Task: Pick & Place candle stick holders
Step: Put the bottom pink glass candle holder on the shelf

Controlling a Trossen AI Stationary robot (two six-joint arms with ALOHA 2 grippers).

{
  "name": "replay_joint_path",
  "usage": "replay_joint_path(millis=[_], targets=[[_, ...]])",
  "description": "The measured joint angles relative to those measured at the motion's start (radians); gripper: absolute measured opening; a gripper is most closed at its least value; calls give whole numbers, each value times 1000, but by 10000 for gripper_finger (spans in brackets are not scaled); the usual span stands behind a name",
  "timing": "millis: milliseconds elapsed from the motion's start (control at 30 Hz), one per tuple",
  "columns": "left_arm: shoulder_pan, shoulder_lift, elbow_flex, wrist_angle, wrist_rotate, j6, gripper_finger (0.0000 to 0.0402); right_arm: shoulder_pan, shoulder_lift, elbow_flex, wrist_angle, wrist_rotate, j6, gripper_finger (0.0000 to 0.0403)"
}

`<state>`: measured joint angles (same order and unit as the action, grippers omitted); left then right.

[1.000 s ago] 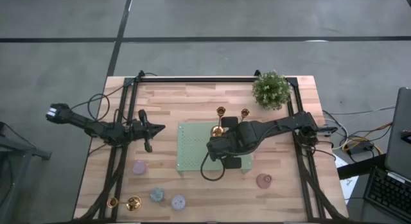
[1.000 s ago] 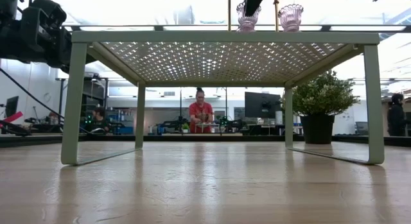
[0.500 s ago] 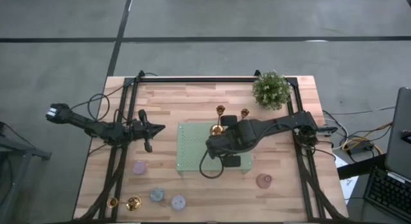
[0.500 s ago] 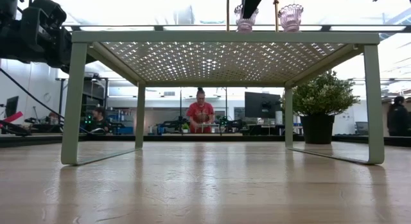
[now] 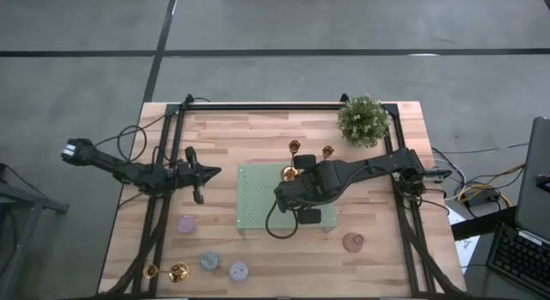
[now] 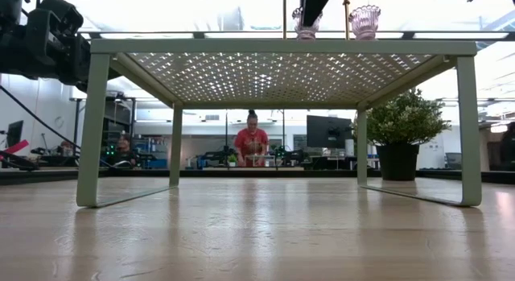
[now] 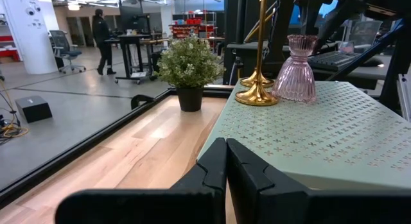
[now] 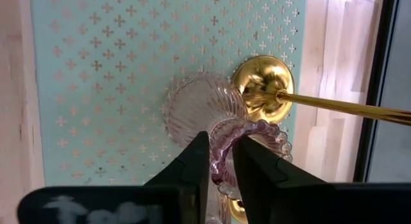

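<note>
From above: right hand [image 5: 284,195] over the green rack [image 5: 258,197], setting down a pink holder [image 8: 212,118] beside a gold holder [image 5: 292,173]. Left hand [image 5: 200,173] shut, waiting on the counter [image 5: 258,137].

From the right wrist: fingers [image 8: 192,166] around the pink rim, a bit looser than a second ago.

Next: open wider, lift away.

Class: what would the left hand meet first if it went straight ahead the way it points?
Probably the near edge of the green perforated stand, which lies just ahead of the shut left hand; depth is hard to judge.
</note>
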<state>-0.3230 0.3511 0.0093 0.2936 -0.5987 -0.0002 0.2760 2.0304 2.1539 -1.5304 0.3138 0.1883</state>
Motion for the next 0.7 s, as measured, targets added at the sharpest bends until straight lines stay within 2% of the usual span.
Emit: replay_joint_path(millis=[333, 700], targets=[[0, 0, 0, 0, 0, 0, 13, 4, 0, 3, -1, -1, 3, 112], [0, 0, 0, 0, 0, 0, 13, 19, -2, 68, -18, -5, 12, 168]])
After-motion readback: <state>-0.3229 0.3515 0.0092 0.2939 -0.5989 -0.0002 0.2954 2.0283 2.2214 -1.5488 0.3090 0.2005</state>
